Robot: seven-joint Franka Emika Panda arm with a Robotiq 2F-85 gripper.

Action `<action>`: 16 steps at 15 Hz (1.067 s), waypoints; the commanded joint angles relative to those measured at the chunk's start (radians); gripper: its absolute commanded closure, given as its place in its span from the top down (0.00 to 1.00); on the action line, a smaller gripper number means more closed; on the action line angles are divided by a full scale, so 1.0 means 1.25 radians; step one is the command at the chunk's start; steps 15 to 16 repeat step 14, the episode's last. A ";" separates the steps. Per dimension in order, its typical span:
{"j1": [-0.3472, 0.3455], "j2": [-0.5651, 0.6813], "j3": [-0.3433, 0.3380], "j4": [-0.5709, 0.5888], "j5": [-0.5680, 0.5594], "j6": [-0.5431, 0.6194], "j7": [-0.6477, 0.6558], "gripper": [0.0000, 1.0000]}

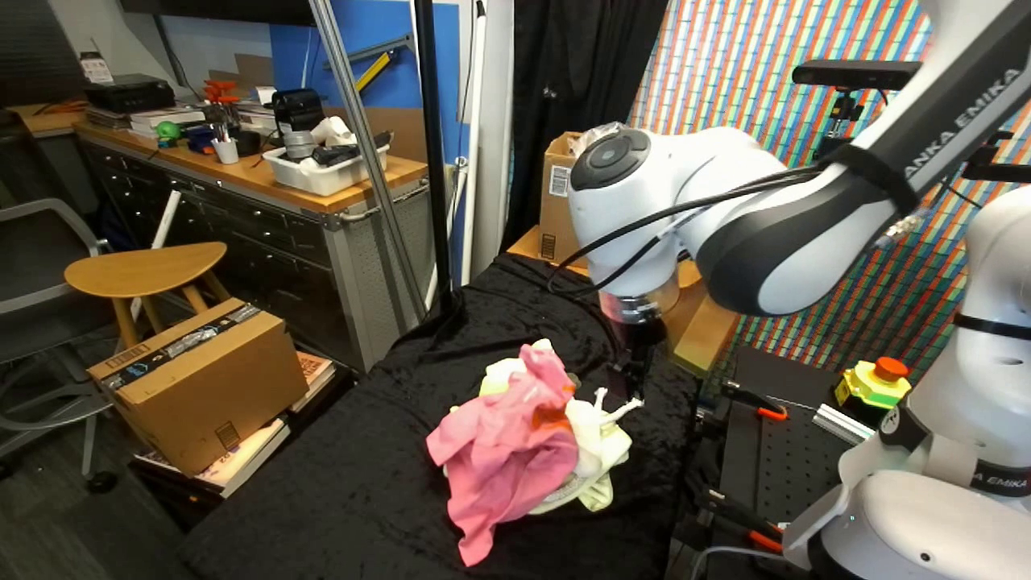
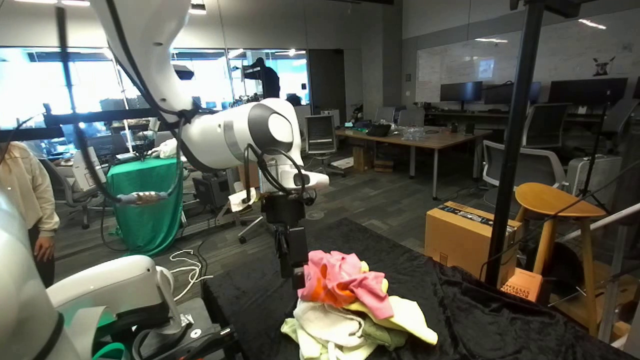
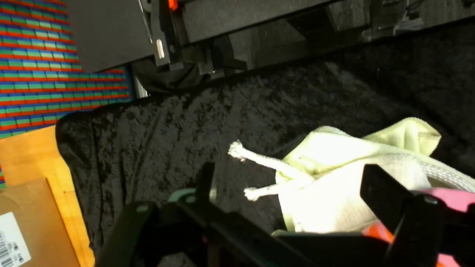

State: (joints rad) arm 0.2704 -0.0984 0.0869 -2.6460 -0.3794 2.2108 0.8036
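Observation:
A heap of crumpled clothes lies on a black velvet-covered table [image 1: 387,483]. On top is a pink cloth [image 1: 507,459] with an orange print, also seen in the wrist view as a pink cloth [image 3: 454,198] at the right edge. Beneath it are a cream garment [image 2: 325,320] and a pale yellow-green cloth [image 2: 415,320]. Two frayed white cord ends [image 3: 267,160] stick out from the cream garment. My gripper [image 3: 293,185] points down beside the heap, its jaws wide apart with nothing gripped. In an exterior view the gripper [image 2: 293,277] is close against the pink cloth; contact cannot be told.
A black post [image 2: 515,150] rises beside the table, near a cardboard box [image 2: 465,235] and a wooden stool [image 2: 555,200]. Another cardboard box [image 1: 557,201] stands behind the arm. A yellow emergency stop [image 1: 874,387] sits near a white robot body [image 1: 918,515].

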 commanded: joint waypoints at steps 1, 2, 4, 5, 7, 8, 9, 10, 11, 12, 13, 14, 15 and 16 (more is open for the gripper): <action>-0.054 -0.200 0.029 -0.140 -0.020 0.098 -0.051 1.00; -0.064 -0.241 0.033 -0.166 -0.015 0.115 -0.073 1.00; -0.081 -0.238 0.042 -0.098 0.010 0.102 -0.124 1.00; -0.086 -0.266 0.039 -0.095 0.026 0.096 -0.157 1.00; -0.096 -0.294 0.031 -0.085 0.062 0.099 -0.221 1.00; -0.100 -0.308 0.025 -0.081 0.085 0.098 -0.257 1.00; -0.109 -0.314 0.022 -0.080 0.103 0.104 -0.284 1.00; -0.127 -0.285 0.063 -0.078 0.092 0.091 -0.238 1.00; -0.132 -0.295 0.059 -0.078 0.103 0.092 -0.260 1.00; -0.136 -0.303 0.058 -0.078 0.106 0.092 -0.271 1.00; -0.137 -0.306 0.057 -0.078 0.108 0.092 -0.275 1.00; -0.137 -0.306 0.057 -0.078 0.109 0.092 -0.277 1.00; -0.137 -0.306 0.057 -0.078 0.109 0.092 -0.277 1.00; -0.137 -0.306 0.057 -0.078 0.109 0.092 -0.277 1.00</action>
